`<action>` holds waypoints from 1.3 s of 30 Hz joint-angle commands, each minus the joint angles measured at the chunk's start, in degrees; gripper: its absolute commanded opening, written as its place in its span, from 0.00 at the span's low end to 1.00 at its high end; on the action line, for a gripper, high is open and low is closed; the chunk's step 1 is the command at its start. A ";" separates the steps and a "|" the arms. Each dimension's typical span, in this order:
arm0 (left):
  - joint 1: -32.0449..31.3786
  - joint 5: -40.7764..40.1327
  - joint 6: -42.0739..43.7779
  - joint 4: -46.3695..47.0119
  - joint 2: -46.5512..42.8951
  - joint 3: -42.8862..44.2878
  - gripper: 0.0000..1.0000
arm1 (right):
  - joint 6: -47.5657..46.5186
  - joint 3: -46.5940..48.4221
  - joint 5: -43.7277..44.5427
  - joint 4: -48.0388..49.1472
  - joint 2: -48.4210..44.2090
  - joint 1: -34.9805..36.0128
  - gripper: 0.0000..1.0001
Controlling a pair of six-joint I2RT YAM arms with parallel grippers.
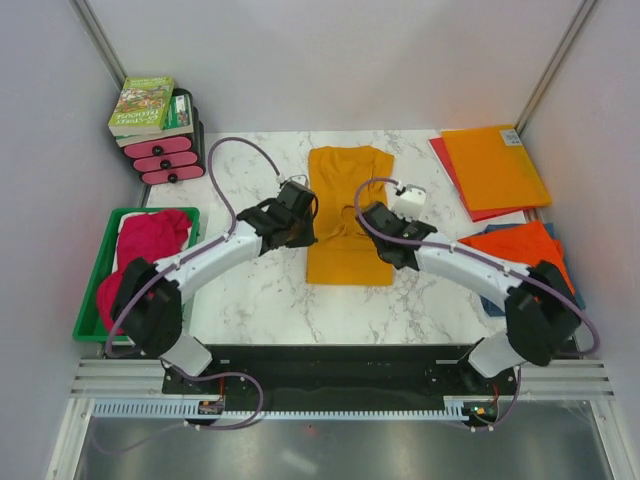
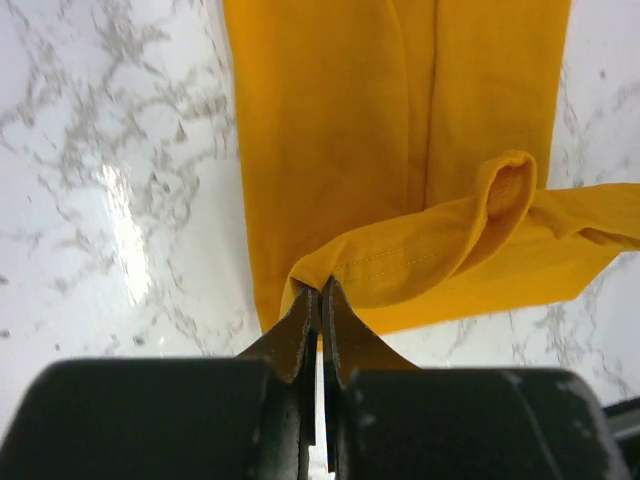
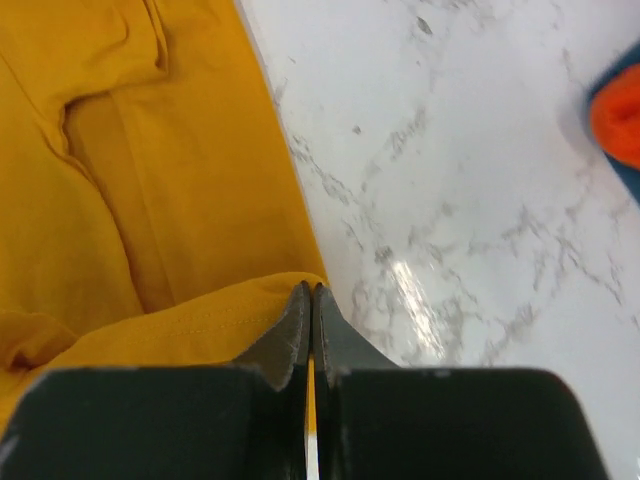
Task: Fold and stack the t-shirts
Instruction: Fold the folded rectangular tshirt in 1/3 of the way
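The golden-orange t-shirt point(image 1: 348, 215) lies in the middle of the marble desk point(image 1: 262, 292). It is folded lengthwise into a narrow strip that runs from near the arms toward the back. About halfway along its length the cloth is bunched and creased between the two arms.

The left pincer point(image 2: 320, 297) sits at the shirt's left edge. Its fingers are pressed together on a stitched hem, and a fold of cloth is drawn up off the flat layer beneath. The right pincer point(image 3: 311, 298) sits at the shirt's right edge. It is likewise closed tight on a corner of the same cloth, with that layer raised above the rest.

On the right side of the desk, a red-orange t-shirt point(image 1: 522, 246) rests folded on top of a blue t-shirt point(image 1: 493, 302), well apart from the golden one. To the left, a magenta-pink t-shirt point(image 1: 150, 245) is heaped in a green tray point(image 1: 111, 228).

At the back right, a stiff orange sheet point(image 1: 495, 165) lies over a red sheet point(image 1: 449, 163). At the back left corner, a stack of books point(image 1: 146, 105) sits on a black unit with pink drawers point(image 1: 162, 158).
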 commanded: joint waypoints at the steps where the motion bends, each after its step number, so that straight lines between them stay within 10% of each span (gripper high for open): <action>1: 4.27 2.37 6.88 0.83 7.86 7.98 0.02 | -12.21 9.28 -5.39 9.69 9.08 -5.00 0.00; 13: 10.17 6.94 8.29 0.30 21.24 21.25 0.02 | -15.65 21.95 -9.89 12.16 24.65 -10.98 0.00; 39: 12.01 8.44 9.96 -1.81 32.14 29.79 0.02 | -12.84 14.92 -11.73 15.94 28.34 -14.76 0.00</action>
